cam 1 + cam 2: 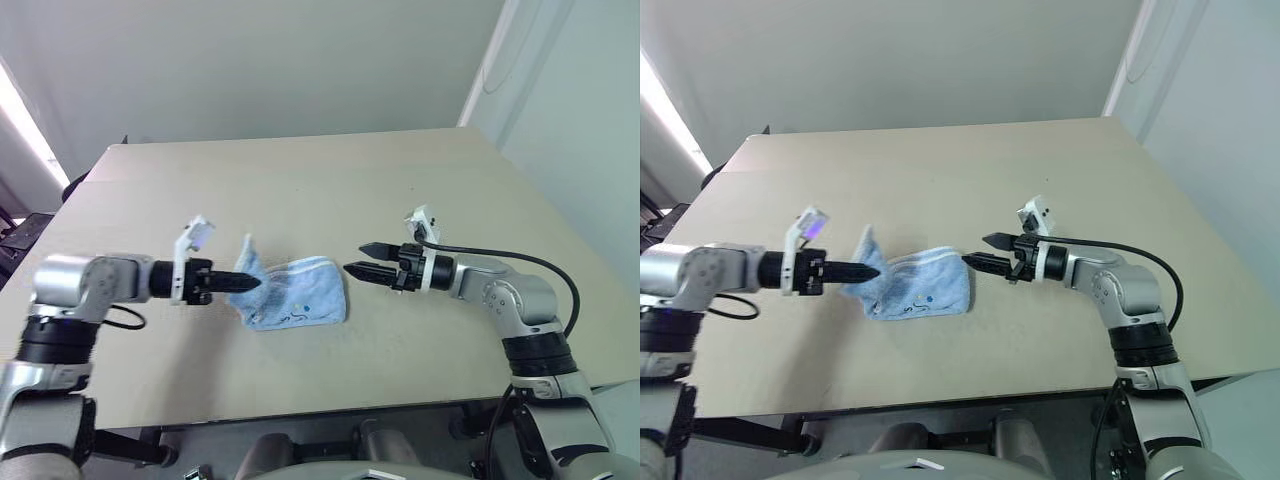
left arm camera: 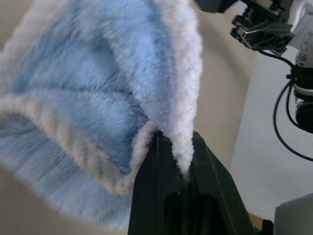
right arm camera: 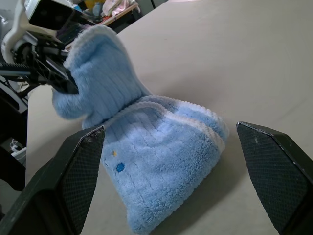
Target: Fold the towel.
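Observation:
The light blue towel point(image 1: 298, 296) lies bunched on the tan table point(image 1: 300, 190), its whitish border showing along the folds. My left gripper point(image 1: 252, 283) is shut on the towel's left corner and holds it lifted off the table; in the left wrist view the border point(image 2: 183, 142) is pinched between the black fingers point(image 2: 151, 181). My right gripper point(image 1: 356, 258) hovers just right of the towel, jaws open, holding nothing. In the right wrist view the towel point(image 3: 161, 156) lies between the two wide-apart fingertips point(image 3: 83, 171), with small dark dots on the cloth.
The table's front edge point(image 1: 330, 408) runs close below both arms. A black cable point(image 1: 560, 280) loops off my right forearm. A white wall stands beyond the table's far edge, and bare tabletop stretches behind the towel.

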`<act>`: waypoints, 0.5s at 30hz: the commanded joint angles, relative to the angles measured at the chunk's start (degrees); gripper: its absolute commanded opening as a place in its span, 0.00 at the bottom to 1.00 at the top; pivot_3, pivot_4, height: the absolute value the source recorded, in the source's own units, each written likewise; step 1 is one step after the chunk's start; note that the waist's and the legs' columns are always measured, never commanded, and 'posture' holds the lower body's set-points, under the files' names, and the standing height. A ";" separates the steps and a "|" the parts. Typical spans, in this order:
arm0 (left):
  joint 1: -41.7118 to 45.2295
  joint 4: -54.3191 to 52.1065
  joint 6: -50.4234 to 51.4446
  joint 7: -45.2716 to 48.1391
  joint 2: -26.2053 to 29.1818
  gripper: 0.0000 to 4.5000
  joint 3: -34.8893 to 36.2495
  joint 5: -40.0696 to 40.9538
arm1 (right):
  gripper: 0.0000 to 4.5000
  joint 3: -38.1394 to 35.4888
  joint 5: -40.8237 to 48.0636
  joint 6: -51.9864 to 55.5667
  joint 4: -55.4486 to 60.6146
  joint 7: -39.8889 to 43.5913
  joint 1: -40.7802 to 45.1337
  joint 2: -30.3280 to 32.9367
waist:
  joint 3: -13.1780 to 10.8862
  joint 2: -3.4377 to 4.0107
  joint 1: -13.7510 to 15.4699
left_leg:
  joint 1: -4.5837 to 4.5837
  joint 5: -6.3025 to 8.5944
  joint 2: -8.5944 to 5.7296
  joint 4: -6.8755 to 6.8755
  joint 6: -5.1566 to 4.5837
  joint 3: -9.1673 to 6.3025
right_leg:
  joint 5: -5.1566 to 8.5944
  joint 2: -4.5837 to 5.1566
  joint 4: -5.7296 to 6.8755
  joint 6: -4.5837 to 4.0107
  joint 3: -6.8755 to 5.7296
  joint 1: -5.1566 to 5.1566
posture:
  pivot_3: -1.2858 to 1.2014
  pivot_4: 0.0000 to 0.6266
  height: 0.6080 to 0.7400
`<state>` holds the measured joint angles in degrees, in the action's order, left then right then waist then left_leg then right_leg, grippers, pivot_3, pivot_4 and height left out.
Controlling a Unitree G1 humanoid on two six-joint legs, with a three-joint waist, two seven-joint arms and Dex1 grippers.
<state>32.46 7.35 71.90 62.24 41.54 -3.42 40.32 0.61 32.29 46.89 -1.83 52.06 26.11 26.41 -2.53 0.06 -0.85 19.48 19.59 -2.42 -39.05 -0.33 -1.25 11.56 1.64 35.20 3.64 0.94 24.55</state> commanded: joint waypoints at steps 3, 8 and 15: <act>7.15 6.99 -1.39 1.32 -4.56 0.01 -5.22 -2.62 | 1.00 -2.80 1.41 0.19 3.48 -1.75 -1.32 0.82 | -0.01 -0.01 0.07 | 0.01 0.00 -0.01 0.00 0.00 0.01 | 0.00 0.00 -0.01 0.00 0.01 0.00 | 0.52 0.00 1.00; 11.33 14.69 -6.15 2.66 -11.20 0.01 -10.89 -7.21 | 1.00 -3.79 2.13 0.86 5.34 -4.02 -3.17 0.27 | -0.01 -0.02 0.17 | 0.01 0.00 -0.02 -0.03 -0.01 0.01 | 0.00 -0.02 -0.02 0.00 0.01 -0.03 | 0.52 0.00 1.00; 11.04 18.48 -9.63 1.58 -18.82 0.01 -11.80 -9.66 | 1.00 -4.76 1.77 0.50 6.28 -6.96 -5.79 0.33 | -0.03 -0.06 0.18 | 0.02 0.00 -0.02 -0.05 -0.01 0.03 | 0.00 -0.03 -0.01 0.00 0.05 -0.01 | 0.52 0.00 1.00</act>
<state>42.50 26.14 63.30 63.49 22.98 -16.16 30.80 -2.59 33.09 47.89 2.15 45.71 20.11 26.74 -2.56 0.00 -0.66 19.51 19.58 -2.44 -39.11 -0.34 -1.23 11.56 1.62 35.20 3.65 0.98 24.54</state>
